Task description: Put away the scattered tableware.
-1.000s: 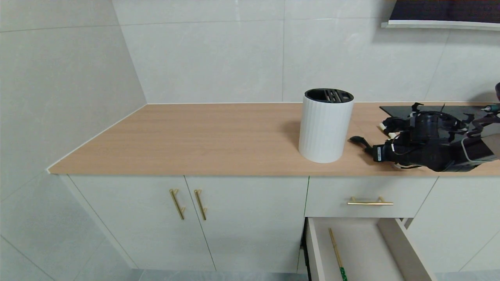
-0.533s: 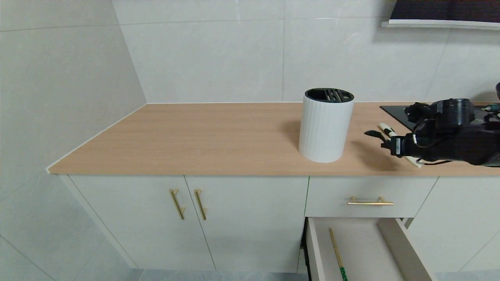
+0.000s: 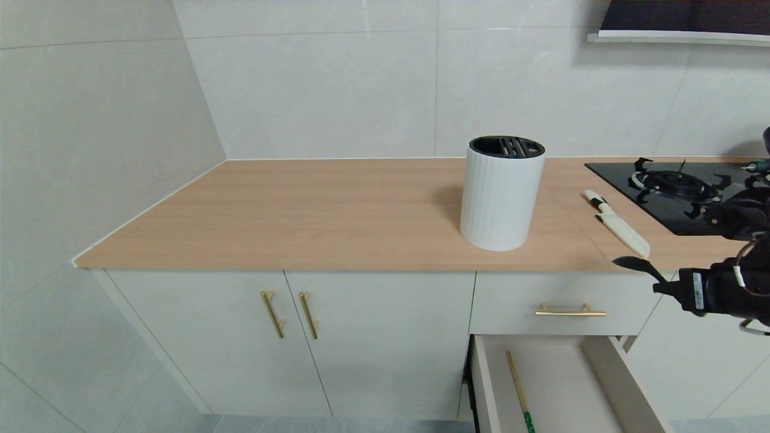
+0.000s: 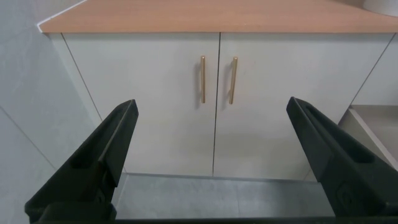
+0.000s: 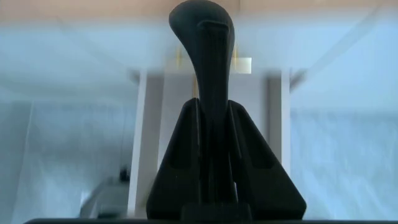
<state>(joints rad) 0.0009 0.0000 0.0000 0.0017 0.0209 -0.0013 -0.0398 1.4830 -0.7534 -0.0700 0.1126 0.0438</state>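
Observation:
My right gripper (image 3: 669, 285) hangs just in front of the counter's front edge at the right, above the open drawer (image 3: 482, 379). It is shut on a black utensil (image 3: 633, 264), whose rounded end (image 5: 204, 37) sticks out past the closed fingers (image 5: 244, 143). A white knife (image 3: 618, 225) lies on the wooden counter between the ribbed white utensil holder (image 3: 502, 193) and the stove. One chopstick (image 3: 517, 388) lies in the drawer. My left gripper (image 4: 211, 107) is open with nothing in it, low in front of the cabinet doors (image 4: 217, 106).
A black gas stove (image 3: 671, 187) sits at the counter's right end. A shut drawer with a gold handle (image 3: 569, 311) is above the open one. The counter (image 3: 313, 210) left of the holder is bare wood. Tiled walls stand behind and to the left.
My right gripper has lifted the black utensil off the counter beside the holder and carried it up and forward past the counter edge, uncovering the white knife.

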